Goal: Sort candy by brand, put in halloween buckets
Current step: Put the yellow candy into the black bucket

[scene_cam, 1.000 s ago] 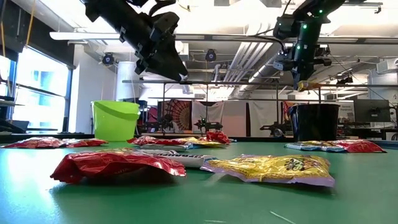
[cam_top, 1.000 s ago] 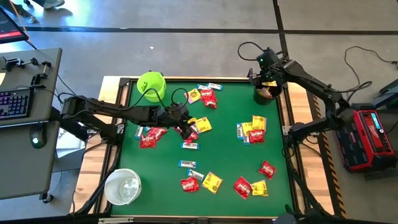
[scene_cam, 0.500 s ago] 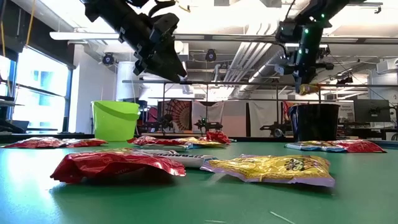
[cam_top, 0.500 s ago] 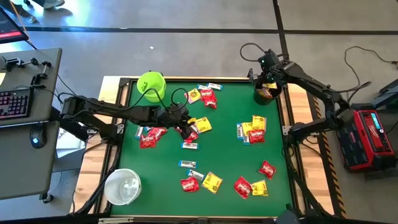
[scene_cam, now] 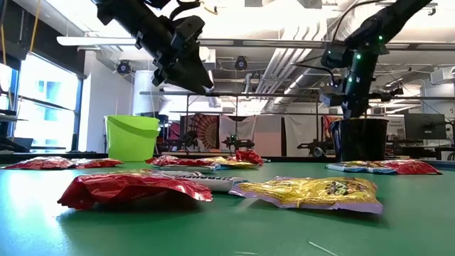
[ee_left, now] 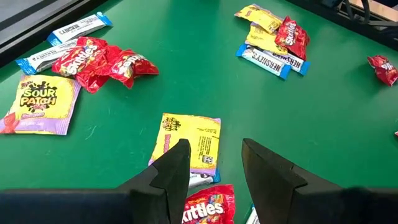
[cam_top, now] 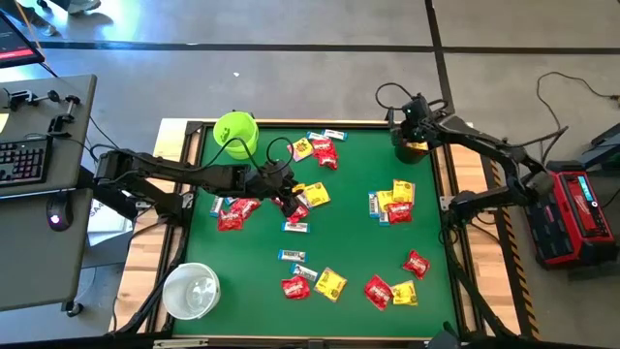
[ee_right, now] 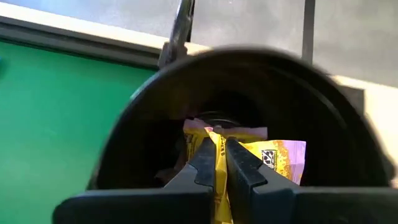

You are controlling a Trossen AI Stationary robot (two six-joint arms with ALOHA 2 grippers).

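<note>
Right hand (ee_right: 219,163): lowered into the mouth of the round black plastic bucket (ee_right: 149,118) at the far right corner of the green felt desk (cam_top: 349,174); fingers clamped on a yellow crinkled candy packet (ee_right: 273,152), not released.

Left hand (ee_left: 211,165): fingers apart, empty, hovering over a yellow packet (ee_left: 189,140) near desk centre.

Progress: early. Red packets, yellow packets and white-and-blue bars mostly lie scattered. Lime green bucket (cam_top: 235,131) at the far left and translucent white bucket (cam_top: 191,290) at the near left look empty.

Obscured: other contents of the black bucket cannot be made out.
</note>
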